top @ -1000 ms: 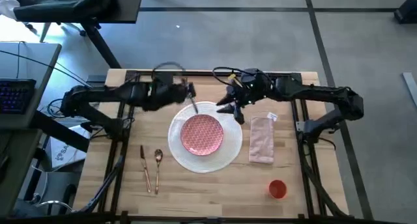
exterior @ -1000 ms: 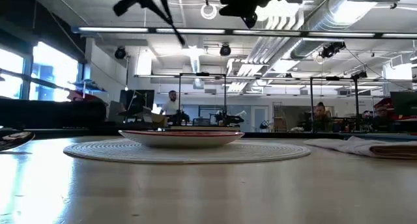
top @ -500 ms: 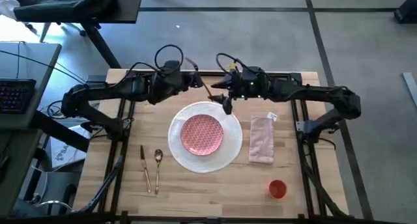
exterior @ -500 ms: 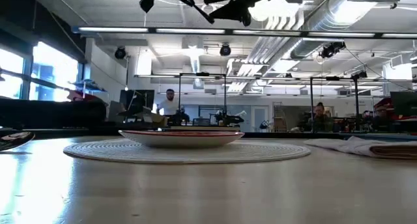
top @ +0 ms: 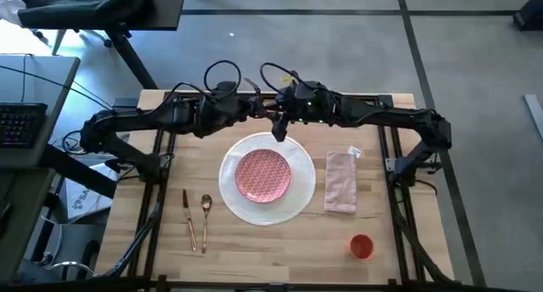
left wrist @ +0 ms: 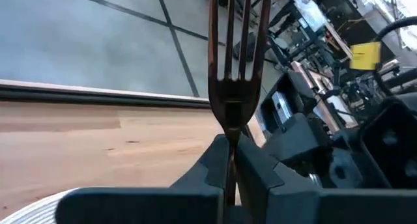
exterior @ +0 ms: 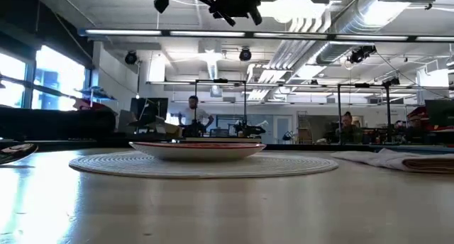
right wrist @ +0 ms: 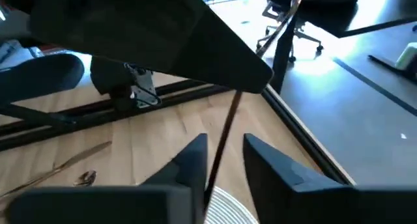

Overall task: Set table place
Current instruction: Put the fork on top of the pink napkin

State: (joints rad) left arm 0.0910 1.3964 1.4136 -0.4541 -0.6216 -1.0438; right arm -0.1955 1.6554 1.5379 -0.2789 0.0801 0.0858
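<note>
Two hands meet above plate [top: 268, 175]; left hand [left wrist: 229, 160] grips fork [left wrist: 232, 61].

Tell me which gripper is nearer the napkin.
Right. The right gripper hangs above the placemat's far edge, nearer the napkin. The left gripper, shut on the fork, is farther off, near the table's far edge.
</note>
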